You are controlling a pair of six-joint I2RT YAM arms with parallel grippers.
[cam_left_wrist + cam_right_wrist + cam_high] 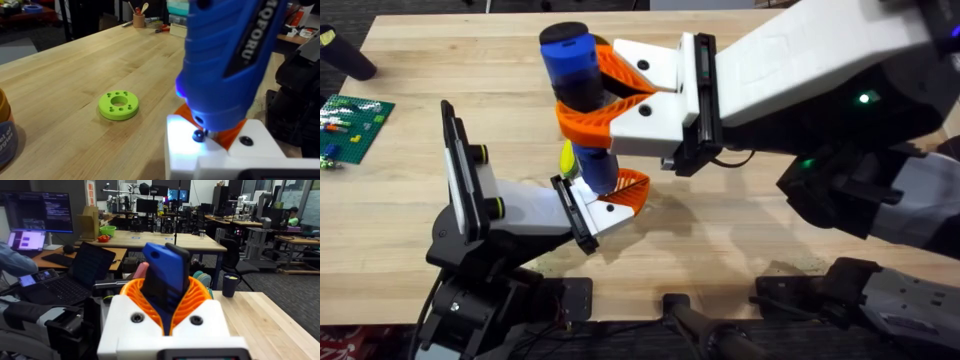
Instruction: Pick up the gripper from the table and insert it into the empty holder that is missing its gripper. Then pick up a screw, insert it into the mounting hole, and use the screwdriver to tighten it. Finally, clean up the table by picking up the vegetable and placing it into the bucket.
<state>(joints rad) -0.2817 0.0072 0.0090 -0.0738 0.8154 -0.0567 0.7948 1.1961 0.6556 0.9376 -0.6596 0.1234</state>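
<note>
My right gripper [595, 95], white with ribbed orange fingers, is shut on the blue screwdriver [575, 65], which it holds upright, black cap up. The screwdriver [225, 60] points down at a small dark screw [198, 135] in the white base plate of the orange lattice gripper [625, 190]. That piece sits in the white wedge holder [525, 210] of my left arm. In the right wrist view orange fingers [132, 292] wrap the screwdriver [167, 270]. In the left wrist view the vegetable [118, 105], a lime-green ring-shaped slice, lies on the table beyond it. The bucket [6, 140] shows at the view's edge.
A green brick baseplate [355, 118] with small pieces lies at the table's left edge, with a black object [345, 55] behind it. Bare wooden table [770, 220] stretches right of the holder. The right arm's dark body [860, 190] hangs over the right side.
</note>
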